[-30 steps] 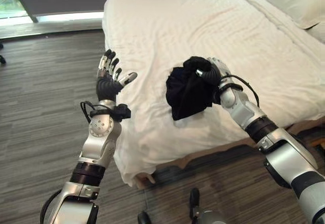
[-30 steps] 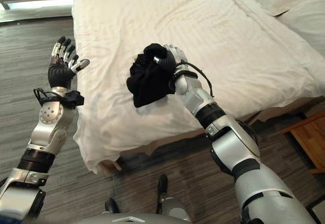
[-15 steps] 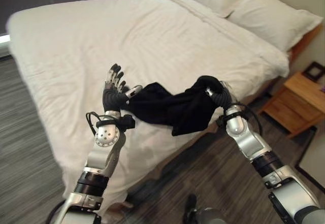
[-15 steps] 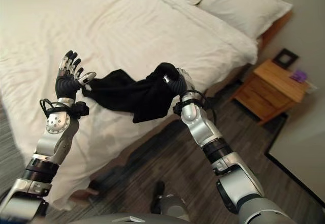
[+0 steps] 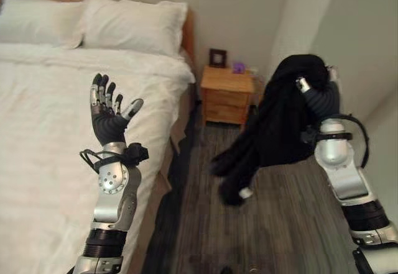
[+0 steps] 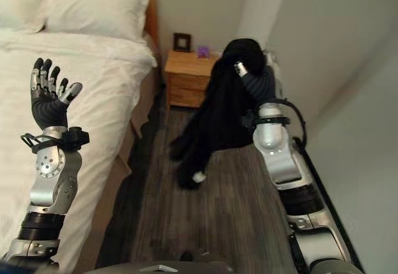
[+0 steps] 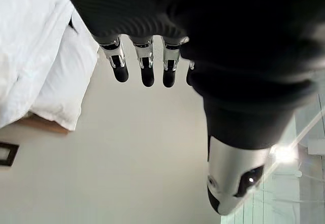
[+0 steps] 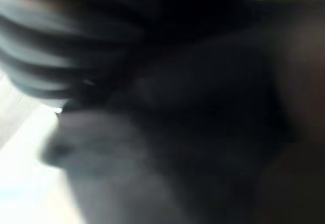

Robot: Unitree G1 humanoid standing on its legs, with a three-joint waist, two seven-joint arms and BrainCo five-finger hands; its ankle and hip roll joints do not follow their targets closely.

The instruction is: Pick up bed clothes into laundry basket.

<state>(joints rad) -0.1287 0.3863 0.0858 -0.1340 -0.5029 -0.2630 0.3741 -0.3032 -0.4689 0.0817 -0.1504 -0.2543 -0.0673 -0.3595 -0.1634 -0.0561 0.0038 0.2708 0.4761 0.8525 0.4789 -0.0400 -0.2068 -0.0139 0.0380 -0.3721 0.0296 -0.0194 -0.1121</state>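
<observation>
**Cloth in hand, basket yet to find**

Nearest us, our left hand [image 5: 109,116] is raised over the bed [image 5: 43,137], fingers spread, holding nothing; our right hand [image 5: 318,94] is clamped on the black cloth [image 5: 273,131], which hangs above the floor [image 5: 280,224]; beyond stands a nightstand [image 5: 227,94]. We judge this the carrying step; next we must find the basket.

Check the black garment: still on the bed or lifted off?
Lifted off. The black garment hangs from the right hand, whose fingers curl round it, over the floor beside the bed.
</observation>
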